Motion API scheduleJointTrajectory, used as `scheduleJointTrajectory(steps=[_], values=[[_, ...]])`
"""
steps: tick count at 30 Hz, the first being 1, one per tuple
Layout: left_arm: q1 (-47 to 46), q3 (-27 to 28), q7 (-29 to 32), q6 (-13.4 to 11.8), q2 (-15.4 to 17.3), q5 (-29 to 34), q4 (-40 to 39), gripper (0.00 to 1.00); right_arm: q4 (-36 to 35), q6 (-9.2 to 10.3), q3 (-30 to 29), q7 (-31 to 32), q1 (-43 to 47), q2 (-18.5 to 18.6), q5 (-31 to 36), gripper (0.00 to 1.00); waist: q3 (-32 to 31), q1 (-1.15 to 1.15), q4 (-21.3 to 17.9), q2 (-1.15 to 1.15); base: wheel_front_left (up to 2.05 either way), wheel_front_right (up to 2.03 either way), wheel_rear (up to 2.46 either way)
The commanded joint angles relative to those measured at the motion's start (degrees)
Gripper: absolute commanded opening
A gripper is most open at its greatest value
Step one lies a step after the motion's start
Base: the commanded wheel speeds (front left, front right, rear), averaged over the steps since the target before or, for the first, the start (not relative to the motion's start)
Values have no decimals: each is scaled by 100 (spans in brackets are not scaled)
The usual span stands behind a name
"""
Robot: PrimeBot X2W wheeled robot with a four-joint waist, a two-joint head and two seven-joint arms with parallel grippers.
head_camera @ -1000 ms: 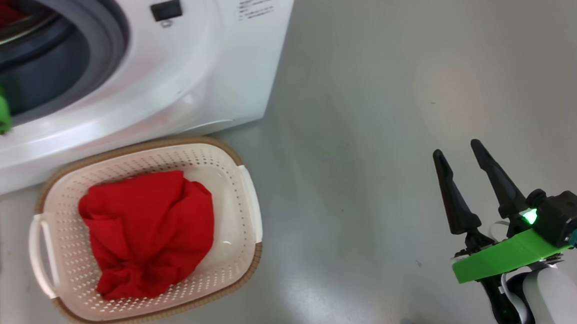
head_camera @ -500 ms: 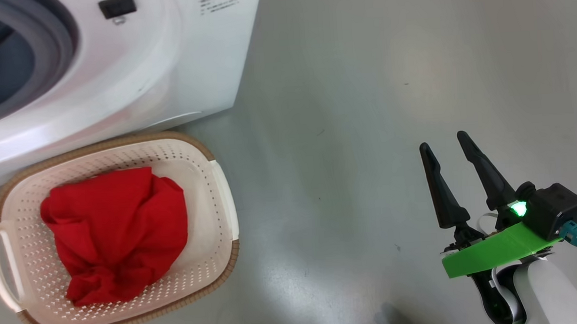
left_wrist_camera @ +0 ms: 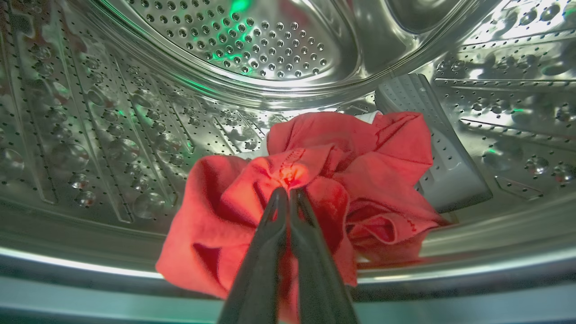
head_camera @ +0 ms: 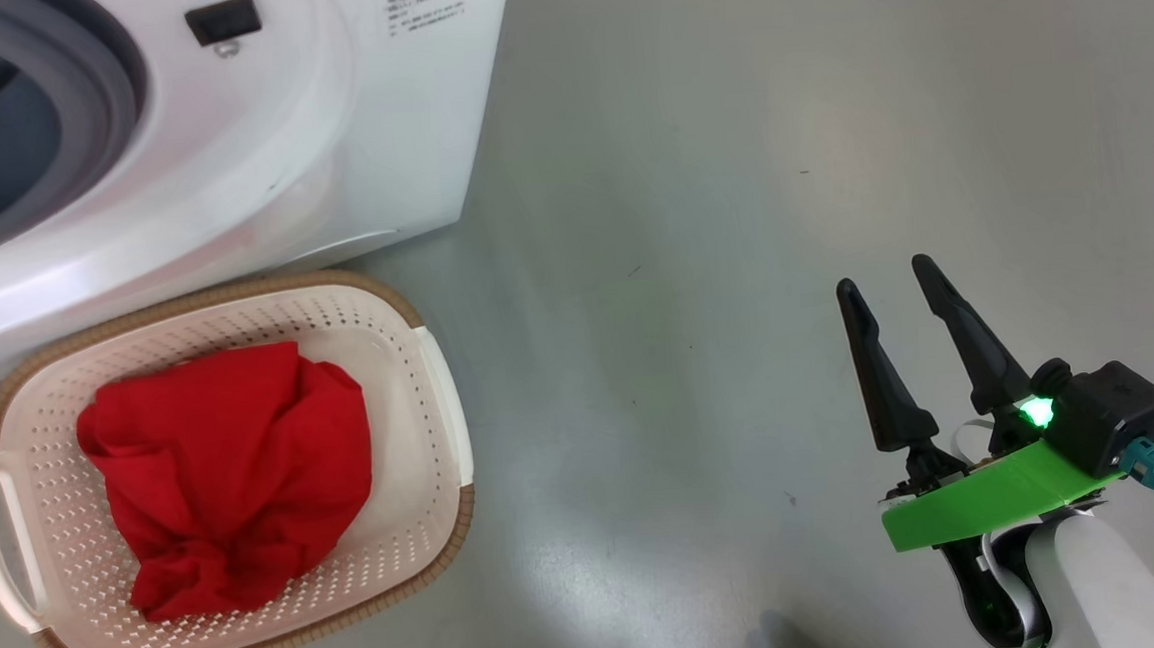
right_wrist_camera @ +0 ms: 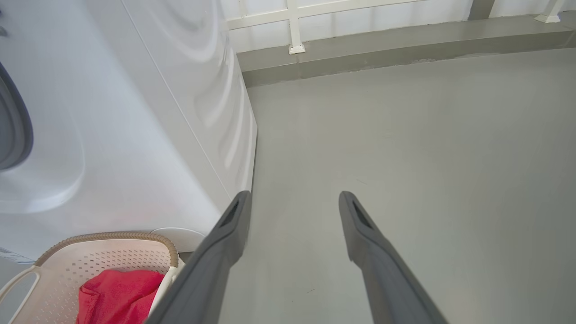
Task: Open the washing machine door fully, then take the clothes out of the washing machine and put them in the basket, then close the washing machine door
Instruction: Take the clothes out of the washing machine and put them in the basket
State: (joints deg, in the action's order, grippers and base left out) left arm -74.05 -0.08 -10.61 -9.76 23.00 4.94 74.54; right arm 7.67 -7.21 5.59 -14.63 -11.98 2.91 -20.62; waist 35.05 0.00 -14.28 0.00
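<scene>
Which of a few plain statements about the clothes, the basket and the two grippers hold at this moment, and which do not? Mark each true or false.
1. The left gripper is shut on the red cloth inside the drum. True.
2. The basket is empty. False: a red bundle lies in it.
3. The right gripper holds a cloth. False: it is open and holds nothing, above the floor.
4. The basket stands on the floor in front of the washing machine. True.
</scene>
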Motion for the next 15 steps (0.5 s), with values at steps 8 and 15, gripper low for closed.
scheduleJointTrajectory(steps=[8, 15], values=[[88, 32, -209, -103, 127, -210, -79, 0, -110, -28, 68, -37, 85, 4, -44, 100, -151, 0, 89, 0, 0, 0, 0], [452, 502, -430, 104, -269, -871, -396, 0, -84, -28, 40, -37, 147, 35, -16, 100, -418, 0, 282, 0, 0, 0, 0]])
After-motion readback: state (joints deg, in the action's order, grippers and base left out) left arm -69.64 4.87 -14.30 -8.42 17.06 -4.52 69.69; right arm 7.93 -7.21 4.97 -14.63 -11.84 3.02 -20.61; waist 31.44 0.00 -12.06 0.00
